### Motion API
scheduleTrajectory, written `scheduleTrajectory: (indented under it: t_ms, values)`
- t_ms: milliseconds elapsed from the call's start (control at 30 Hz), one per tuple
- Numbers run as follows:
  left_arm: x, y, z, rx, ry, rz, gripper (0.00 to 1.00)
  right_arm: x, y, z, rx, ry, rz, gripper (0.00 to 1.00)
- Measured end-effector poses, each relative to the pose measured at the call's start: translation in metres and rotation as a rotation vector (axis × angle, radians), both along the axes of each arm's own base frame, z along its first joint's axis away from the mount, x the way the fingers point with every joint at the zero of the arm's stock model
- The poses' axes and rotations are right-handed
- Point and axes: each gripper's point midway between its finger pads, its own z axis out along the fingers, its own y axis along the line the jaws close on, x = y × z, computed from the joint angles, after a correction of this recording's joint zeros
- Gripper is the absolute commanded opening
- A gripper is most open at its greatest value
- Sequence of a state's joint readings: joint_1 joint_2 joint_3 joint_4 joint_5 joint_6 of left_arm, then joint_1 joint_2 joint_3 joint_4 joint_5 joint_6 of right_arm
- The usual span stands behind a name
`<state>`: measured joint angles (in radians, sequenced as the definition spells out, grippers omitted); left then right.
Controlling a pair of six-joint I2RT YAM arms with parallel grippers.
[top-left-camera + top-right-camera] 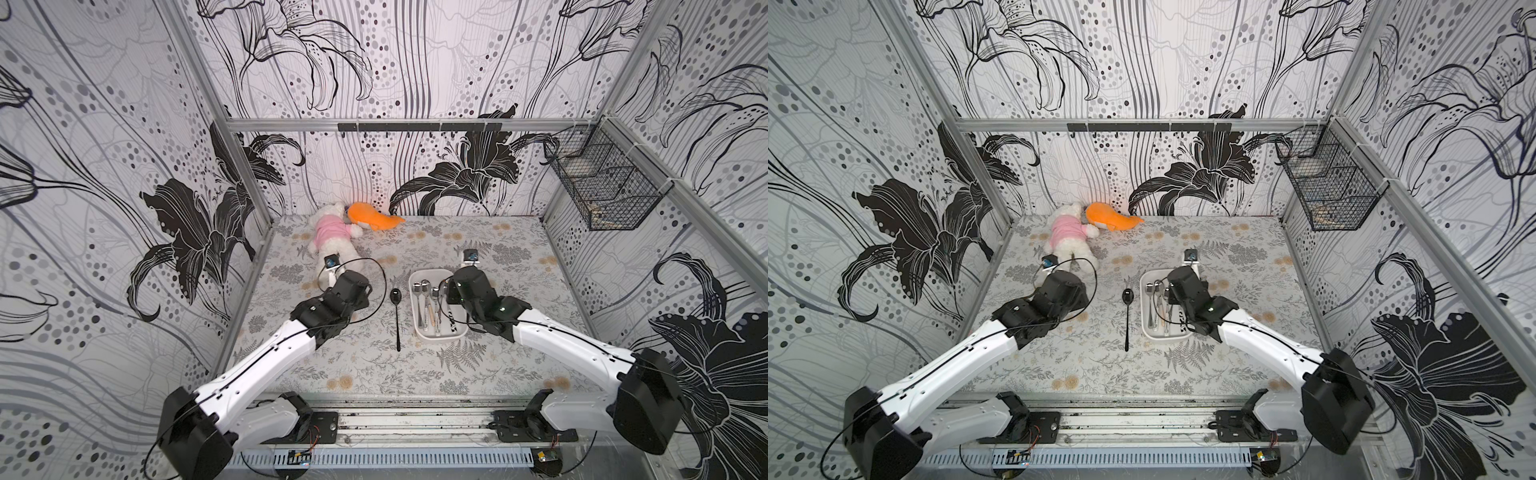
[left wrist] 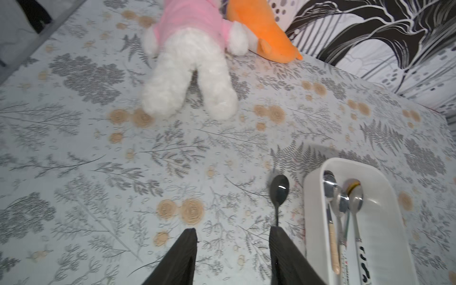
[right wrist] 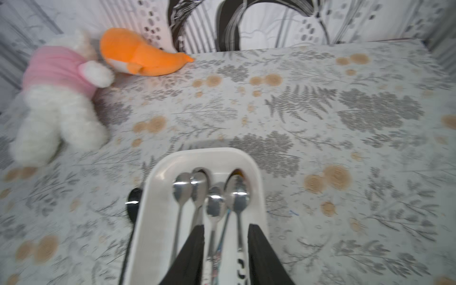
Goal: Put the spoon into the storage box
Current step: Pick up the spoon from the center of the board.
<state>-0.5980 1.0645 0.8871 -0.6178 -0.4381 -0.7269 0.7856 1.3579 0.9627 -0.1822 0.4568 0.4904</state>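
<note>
L tool open, empty, by black spoon; R tool part-open, empty, over storage box.

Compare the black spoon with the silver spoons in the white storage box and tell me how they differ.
Colour: the black spoon is dark all over; the silver spoons have shiny bowls and mixed handles, one beige.
Place: the black spoon lies on the table beside the storage box; the silver spoons lie inside it.
Grouping: the black spoon is alone; the silver spoons are bunched, overlapping.
Shared: all lie flat, bowls toward the back wall.
</note>
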Motion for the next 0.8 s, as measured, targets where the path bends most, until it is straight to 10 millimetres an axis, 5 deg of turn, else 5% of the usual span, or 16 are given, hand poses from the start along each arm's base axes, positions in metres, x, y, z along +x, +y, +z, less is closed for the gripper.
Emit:
scheduleTrajectory:
  t_ms: [167,300,500,800]
  values:
    - [-0.018,0.032,-0.005,0.007,-0.005,0.053,0.54,-0.014,0.087,-0.015,0.004,0.12,0.169,0.34]
    - [-0.022,0.035,-0.004,0.019,-0.004,0.04,0.55,-0.019,0.127,-0.049,-0.038,0.232,0.217,0.32]
    - [-0.024,0.036,0.001,0.031,-0.016,0.025,0.56,-0.015,0.146,-0.099,-0.109,0.365,0.201,0.31]
    - [-0.025,0.037,0.005,0.031,-0.031,0.017,0.57,-0.014,0.149,-0.145,-0.192,0.47,0.162,0.3]
